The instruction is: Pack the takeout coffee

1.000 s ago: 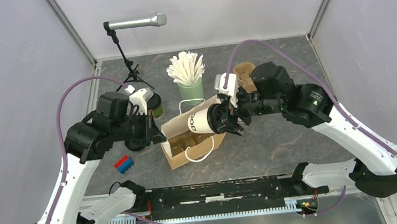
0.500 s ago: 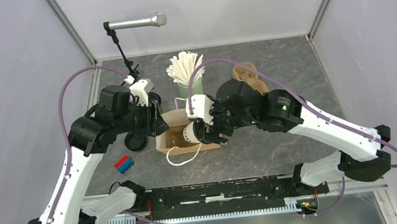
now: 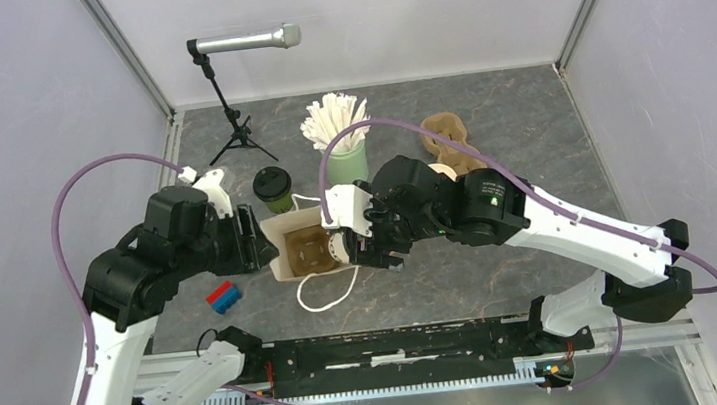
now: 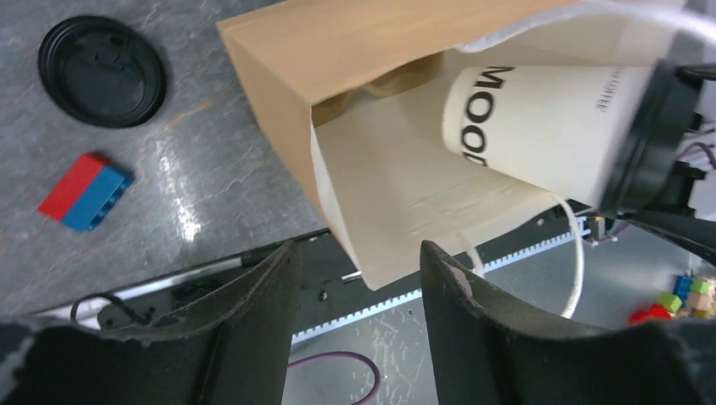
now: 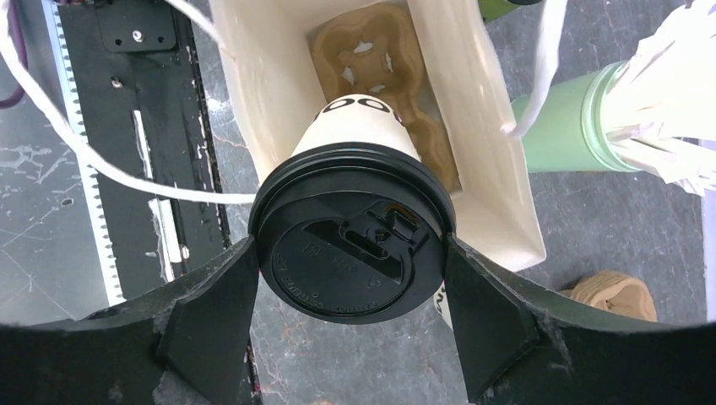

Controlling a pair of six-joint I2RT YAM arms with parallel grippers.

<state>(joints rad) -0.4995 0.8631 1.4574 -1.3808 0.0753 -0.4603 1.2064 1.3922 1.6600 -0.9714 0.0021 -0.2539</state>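
White cup (image 5: 355,126), lid (image 5: 350,245) gripped by right end effector (image 5: 350,257), base inside bag (image 5: 498,194), left end effector (image 4: 359,253) parted, empty

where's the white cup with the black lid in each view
Top external: centre, white cup tipped over the paper bag.
Left wrist: upper right, base at the bag's mouth.
Right wrist: centre, lid facing the camera.
Shared landmark: the paper bag.

Centre of desk (image 3: 528,134): bag (image 3: 277,249), carrier (image 3: 310,253) in its bottom, printed cup (image 4: 540,126) tilted with its base inside the bag's mouth. Behind the bag — lidded cup (image 3: 272,186) at left, cup of sticks (image 3: 345,159) at right. Toy brick (image 3: 225,296) lies left-front of the bag; spare carrier (image 3: 446,138) at rear right.
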